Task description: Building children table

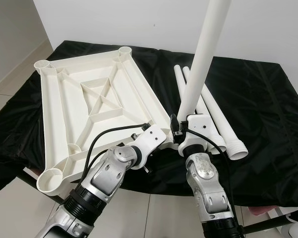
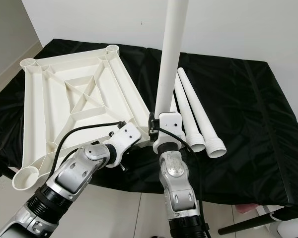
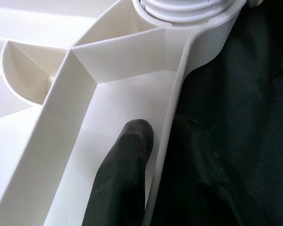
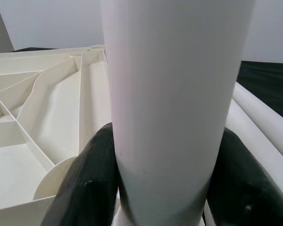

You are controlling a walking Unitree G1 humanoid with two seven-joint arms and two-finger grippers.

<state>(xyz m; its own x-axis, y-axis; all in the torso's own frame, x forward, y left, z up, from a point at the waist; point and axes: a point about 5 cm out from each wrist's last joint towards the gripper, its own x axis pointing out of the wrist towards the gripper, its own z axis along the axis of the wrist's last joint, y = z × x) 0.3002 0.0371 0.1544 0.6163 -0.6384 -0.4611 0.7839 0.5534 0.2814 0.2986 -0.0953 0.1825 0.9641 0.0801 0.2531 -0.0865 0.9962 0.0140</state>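
A white plastic table top (image 1: 94,99) lies upside down on a black cloth, ribs up, with round leg sockets at its corners. A white table leg (image 1: 201,59) stands upright at the near right corner socket. My right gripper (image 4: 165,188) is shut on that leg near its base, one black finger on each side. My left gripper (image 3: 155,160) is shut on the table top's outer rim (image 3: 172,117) just beside that corner, one finger (image 3: 127,165) inside the rim and the other outside against the cloth.
Loose white legs (image 1: 216,116) lie side by side on the black cloth (image 1: 268,109) to the right of the table top. Pale floor tiles (image 1: 154,213) show in front, and a white wall stands behind.
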